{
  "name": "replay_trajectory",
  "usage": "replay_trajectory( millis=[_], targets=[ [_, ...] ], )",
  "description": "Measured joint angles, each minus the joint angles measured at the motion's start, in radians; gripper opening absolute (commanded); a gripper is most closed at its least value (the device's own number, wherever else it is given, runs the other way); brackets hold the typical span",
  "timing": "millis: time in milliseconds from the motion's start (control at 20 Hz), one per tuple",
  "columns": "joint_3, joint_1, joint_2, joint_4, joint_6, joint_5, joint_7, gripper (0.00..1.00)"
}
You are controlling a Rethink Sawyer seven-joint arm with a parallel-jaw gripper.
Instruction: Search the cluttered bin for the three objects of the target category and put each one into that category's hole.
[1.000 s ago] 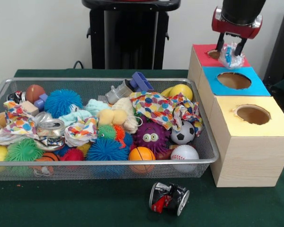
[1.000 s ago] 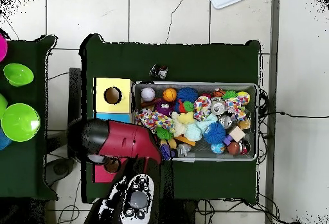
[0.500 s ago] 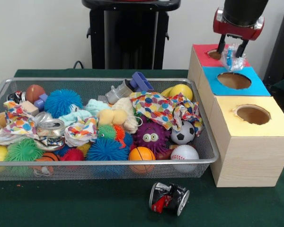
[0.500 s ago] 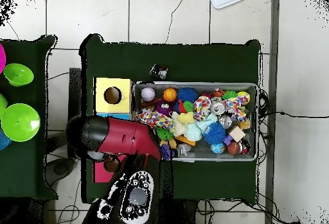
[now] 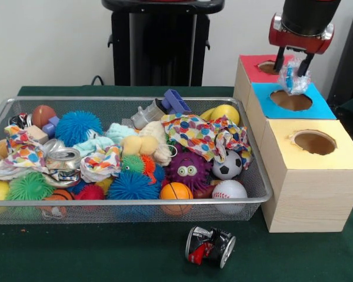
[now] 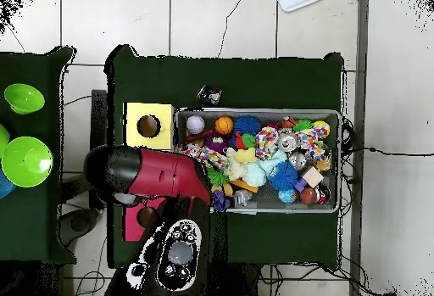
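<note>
In the front view my gripper hangs over the wooden box with its fingers shut on a crumpled clear plastic wrapper with blue print. The wrapper dangles just above the back rim of the blue hole, in front of the red hole. The yellow hole lies nearest the camera. The wire mesh bin to the left is heaped with balls, spiky toys, cloths and cans. In the overhead view the red arm covers the blue section and hides the gripper.
A crushed can lies on the green table in front of the bin; it also shows in the overhead view as the crushed can. Green bowls stand on a side table. The yellow box top and red box top flank the arm.
My gripper has edged the wrapper slightly toward the camera, to just above the back rim of the blue hole. The bin's contents have not moved.
</note>
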Motion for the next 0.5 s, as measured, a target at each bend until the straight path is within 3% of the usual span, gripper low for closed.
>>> replay_trajectory(
  millis=[500],
  targets=[
    [-0.005,0.0,0.011,-0.021,0.0,0.0,0.0,0.0]
  ],
)
